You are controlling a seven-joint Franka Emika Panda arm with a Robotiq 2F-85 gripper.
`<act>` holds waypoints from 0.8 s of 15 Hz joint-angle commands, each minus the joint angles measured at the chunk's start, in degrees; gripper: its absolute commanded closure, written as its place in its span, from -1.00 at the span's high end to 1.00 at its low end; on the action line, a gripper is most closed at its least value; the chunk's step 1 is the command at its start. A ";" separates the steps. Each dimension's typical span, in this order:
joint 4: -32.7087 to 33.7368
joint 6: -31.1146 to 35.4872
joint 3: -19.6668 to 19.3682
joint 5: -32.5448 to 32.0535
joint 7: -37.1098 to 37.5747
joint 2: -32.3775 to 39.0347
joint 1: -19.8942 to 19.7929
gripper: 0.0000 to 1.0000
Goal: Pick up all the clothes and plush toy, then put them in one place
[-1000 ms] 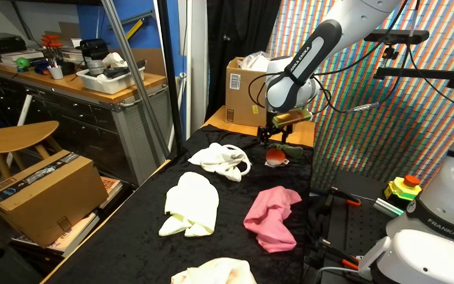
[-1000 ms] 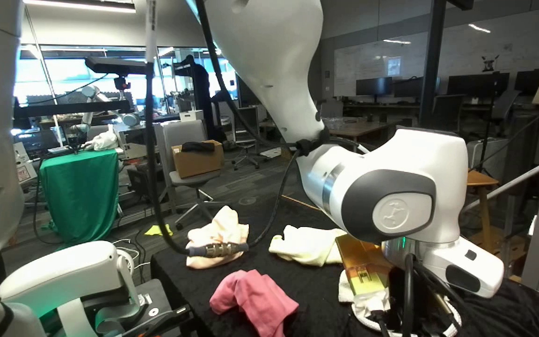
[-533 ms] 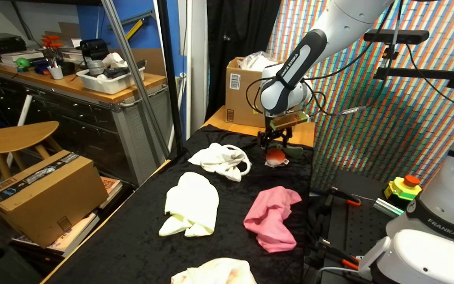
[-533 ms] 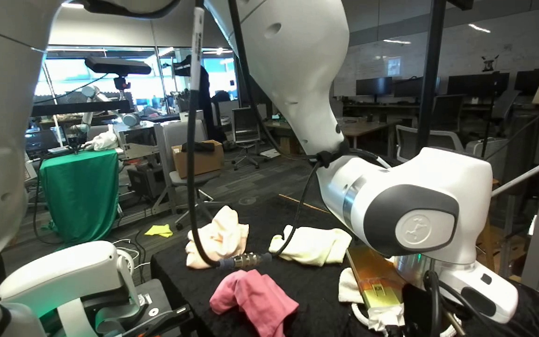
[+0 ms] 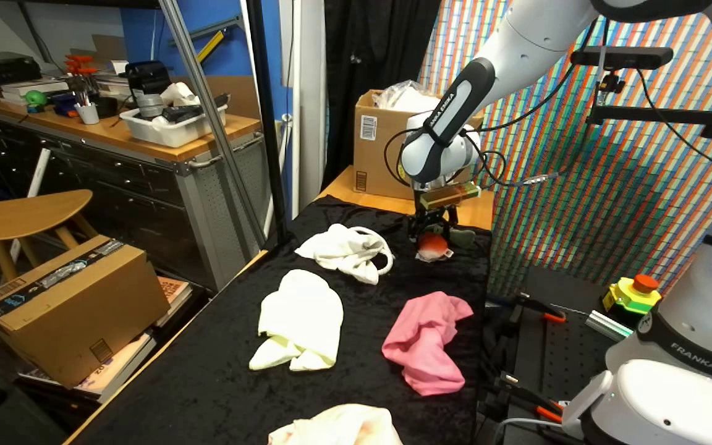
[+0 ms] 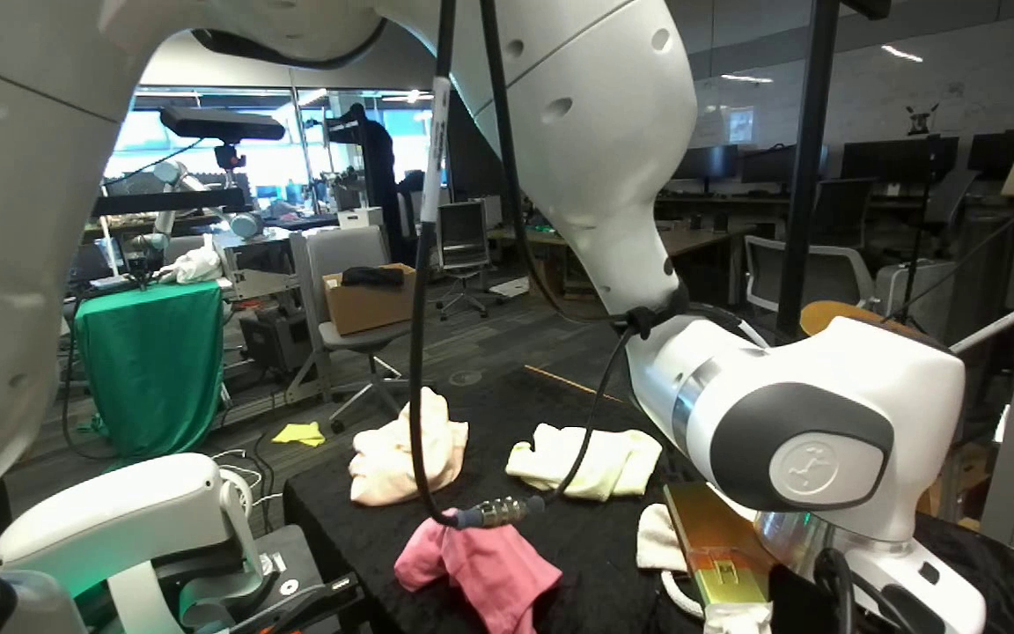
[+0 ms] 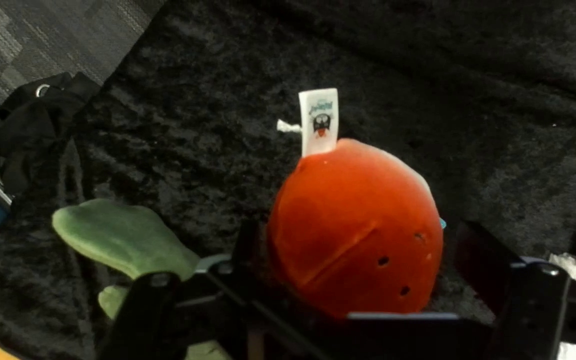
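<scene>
The plush toy (image 5: 433, 245) is a round orange-red body with green parts and a white tag, lying at the table's far end. In the wrist view the toy (image 7: 348, 200) sits between the jaws. My gripper (image 5: 432, 233) is open and low, with one finger on each side of the toy; a gap shows at the right finger (image 7: 360, 247). A white cloth with a loop (image 5: 347, 250), a pale yellow cloth (image 5: 303, 315), a pink cloth (image 5: 427, 343) and a peach cloth (image 5: 340, 426) lie apart. The pink cloth (image 6: 481, 568) also shows in an exterior view, where the toy is hidden.
A black cloth covers the table (image 5: 207, 383). A cardboard box (image 5: 381, 148) stands at its far end, behind the gripper. A cable connector (image 6: 498, 512) hangs from the arm. A red emergency stop (image 5: 644, 284) is near the robot base. A yellow cloth (image 6: 300, 434) lies on the floor.
The arm has moved down and slightly left in an exterior view, bringing the open gripper from above the plush toy to around it. The clothes and toy have not moved.
</scene>
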 commanded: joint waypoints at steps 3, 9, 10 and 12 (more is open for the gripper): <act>2.96 -1.86 0.67 2.00 -1.47 1.63 -1.56 0.15; 3.12 -1.97 0.39 1.60 -0.90 0.47 -1.24 -0.72; 2.92 -1.67 0.50 1.57 -1.03 0.15 -1.11 -0.79; 1.56 -0.27 0.73 1.12 -1.49 -1.63 -0.52 -0.83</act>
